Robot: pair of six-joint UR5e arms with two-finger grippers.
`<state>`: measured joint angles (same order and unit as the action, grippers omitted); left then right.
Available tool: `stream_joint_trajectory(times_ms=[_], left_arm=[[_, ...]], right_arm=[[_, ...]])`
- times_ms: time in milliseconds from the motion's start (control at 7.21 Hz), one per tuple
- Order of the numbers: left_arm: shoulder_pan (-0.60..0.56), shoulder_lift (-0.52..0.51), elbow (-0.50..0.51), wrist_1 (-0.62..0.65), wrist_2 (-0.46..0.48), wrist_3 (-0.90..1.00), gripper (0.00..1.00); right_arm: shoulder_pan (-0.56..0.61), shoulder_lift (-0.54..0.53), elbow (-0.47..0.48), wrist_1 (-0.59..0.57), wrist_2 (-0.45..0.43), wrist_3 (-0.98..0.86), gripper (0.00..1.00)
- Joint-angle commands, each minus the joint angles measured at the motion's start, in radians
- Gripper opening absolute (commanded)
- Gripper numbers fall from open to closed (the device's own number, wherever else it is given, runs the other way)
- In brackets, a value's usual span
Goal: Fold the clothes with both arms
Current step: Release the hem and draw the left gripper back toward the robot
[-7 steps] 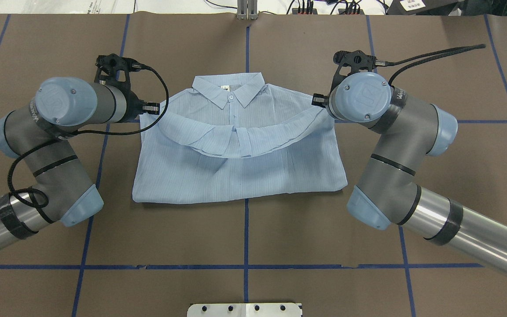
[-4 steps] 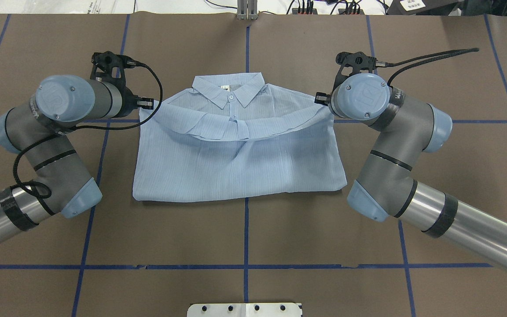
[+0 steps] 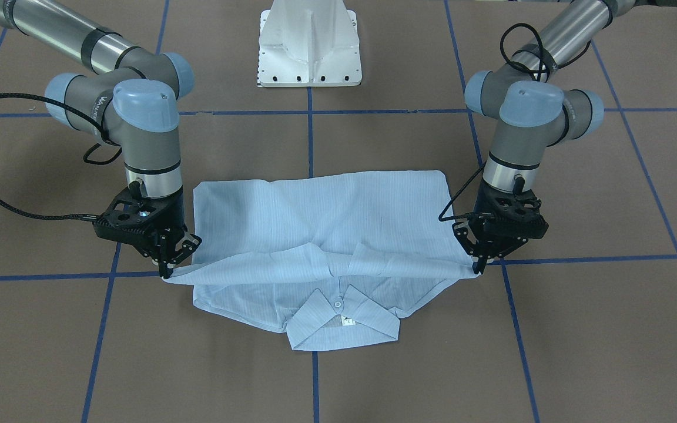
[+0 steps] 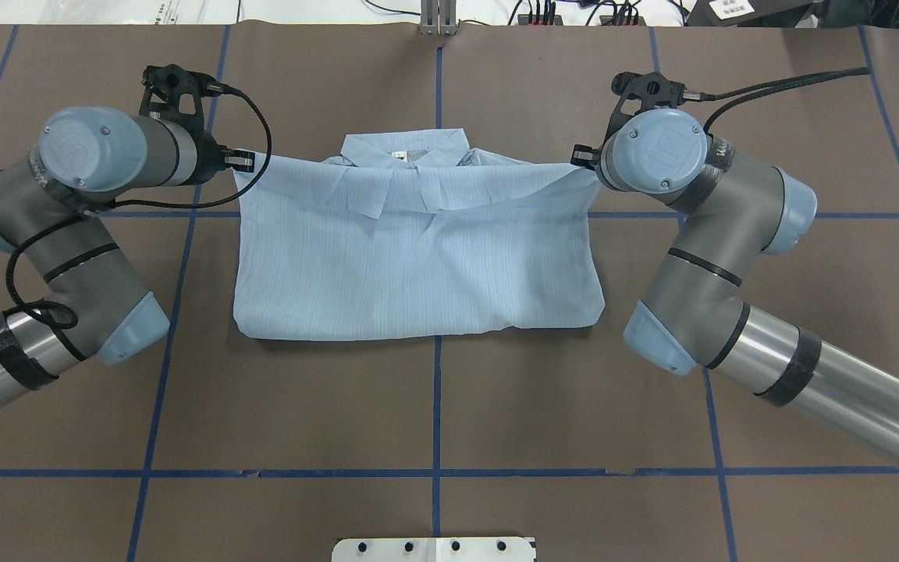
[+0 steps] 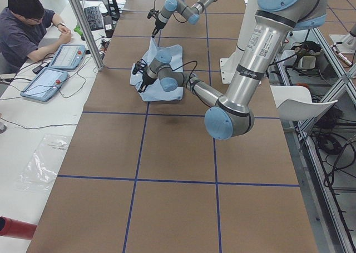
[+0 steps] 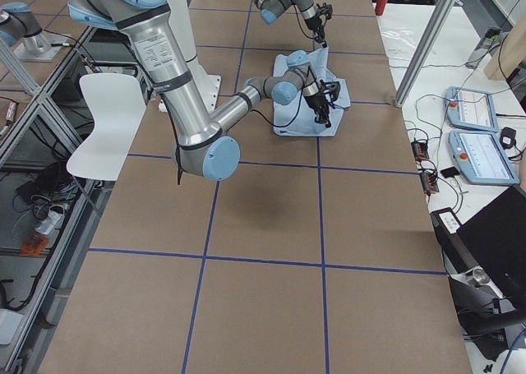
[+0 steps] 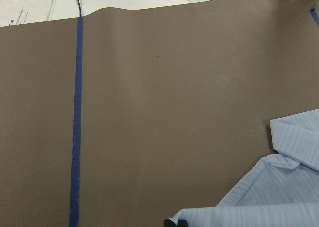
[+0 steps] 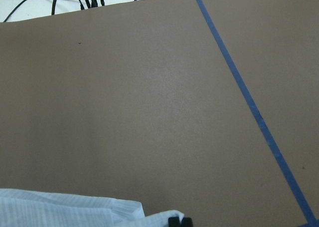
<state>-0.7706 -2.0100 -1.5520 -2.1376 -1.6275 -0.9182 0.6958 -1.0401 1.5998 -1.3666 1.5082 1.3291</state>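
The black left tool (image 3: 479,265) and right tool (image 3: 168,269) clamp the limp, thin light blue ribbed shirt (image 4: 418,265) at its 10 and 2 o'clock corners, probably the soundest holds.

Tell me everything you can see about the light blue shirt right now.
The shirt is light blue, thin and finely ribbed, lying on the brown table, folded over with the fold towards the robot. Its collar, with a white button and a neck label, pokes out beyond the top layer. The left tool and right tool each pinch a corner of that layer's edge, stretched between them.
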Motion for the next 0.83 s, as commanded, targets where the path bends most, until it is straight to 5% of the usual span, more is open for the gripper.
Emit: stream_joint_trajectory(times_ms=[0, 416, 693], left_arm=[[0.002, -0.001, 0.012, -0.004, -0.003, 0.018, 0.99], [0.002, 0.022, -0.04, -0.047, -0.021, 0.12, 1.0], [0.032, 0.143, -0.164, -0.048, -0.107, 0.104, 1.0]], right_arm=[[-0.007, 0.008, -0.012, 0.0, -0.009, -0.002, 1.0], [-0.002, 0.037, -0.003, -0.002, 0.007, -0.039, 1.0], [0.002, 0.034, -0.001, 0.001, 0.029, -0.079, 1.0]])
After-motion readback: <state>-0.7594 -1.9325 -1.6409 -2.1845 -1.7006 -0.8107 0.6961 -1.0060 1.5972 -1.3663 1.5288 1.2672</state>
